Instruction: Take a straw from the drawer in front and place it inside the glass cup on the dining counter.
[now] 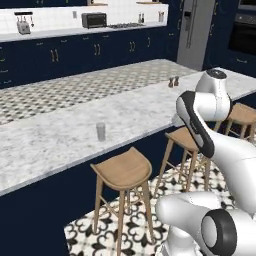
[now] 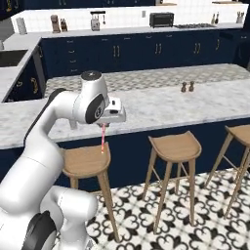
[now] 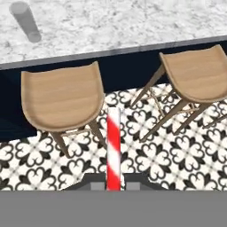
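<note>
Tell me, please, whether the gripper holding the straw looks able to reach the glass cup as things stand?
Probably yes: the gripper holds the straw above a stool beside the dining counter, and the glass cup stands alone near the edge.

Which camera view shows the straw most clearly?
The hand view: the straw runs up its centre, red and white stripes clear, held in the shut gripper. The right base view shows it small, hanging below the hand.

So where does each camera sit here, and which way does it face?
Left base view: behind the arm's left, facing the dining counter and glass cup; arm rises lower right.
Right base view: behind its right, facing the same counter; arm lower left, tool shut on the straw.
Hand view: on the hand, looking down the straw at two stools and floor.
Shared: both base views show counter and stools.
</note>
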Controlling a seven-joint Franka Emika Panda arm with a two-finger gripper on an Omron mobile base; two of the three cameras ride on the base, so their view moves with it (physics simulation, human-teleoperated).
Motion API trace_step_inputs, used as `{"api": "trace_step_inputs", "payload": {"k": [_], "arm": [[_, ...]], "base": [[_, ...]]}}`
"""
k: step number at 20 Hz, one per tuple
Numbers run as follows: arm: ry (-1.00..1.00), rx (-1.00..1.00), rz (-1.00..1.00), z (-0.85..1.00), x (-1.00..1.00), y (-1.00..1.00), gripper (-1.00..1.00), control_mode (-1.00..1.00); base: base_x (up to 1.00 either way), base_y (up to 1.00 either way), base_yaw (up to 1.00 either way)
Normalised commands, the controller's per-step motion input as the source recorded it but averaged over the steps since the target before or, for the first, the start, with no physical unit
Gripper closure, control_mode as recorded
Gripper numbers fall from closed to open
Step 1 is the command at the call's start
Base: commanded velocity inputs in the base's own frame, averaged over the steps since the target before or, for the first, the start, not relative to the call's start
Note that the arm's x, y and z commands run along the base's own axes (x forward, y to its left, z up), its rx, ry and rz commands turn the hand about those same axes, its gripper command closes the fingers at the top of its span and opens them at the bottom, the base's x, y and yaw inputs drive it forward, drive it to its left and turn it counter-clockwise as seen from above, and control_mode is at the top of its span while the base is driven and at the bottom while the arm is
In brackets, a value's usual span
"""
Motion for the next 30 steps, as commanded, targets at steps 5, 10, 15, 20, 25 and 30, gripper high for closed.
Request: {"api": "trace_step_inputs", "payload": {"k": [5, 10, 15, 20, 25, 30], "arm": [[0.0, 0.0, 0.0, 0.0, 0.0, 0.0, 1.0, 1.0], [0.0, 0.0, 0.0, 0.0, 0.0, 0.0, 1.0, 1.0], [0.0, 0.0, 0.0, 0.0, 0.0, 0.0, 1.0, 1.0], [0.0, 0.0, 0.0, 0.0, 0.0, 0.0, 1.0, 1.0], [-0.13, 0.14, 0.16, 0.36, 0.06, -0.08, 1.0, -1.0], [-0.28, 0.2, 0.29, 0.1, -0.01, -0.5, 1.0, -1.0]], "base": [[0.27, 0.93, 0.35], [0.39, 0.42, 0.45], [0.87, 0.0, 0.21], [0.94, 0.0, 0.03], [0.0, 0.0, 0.0], [0.0, 0.0, 0.0]]}}
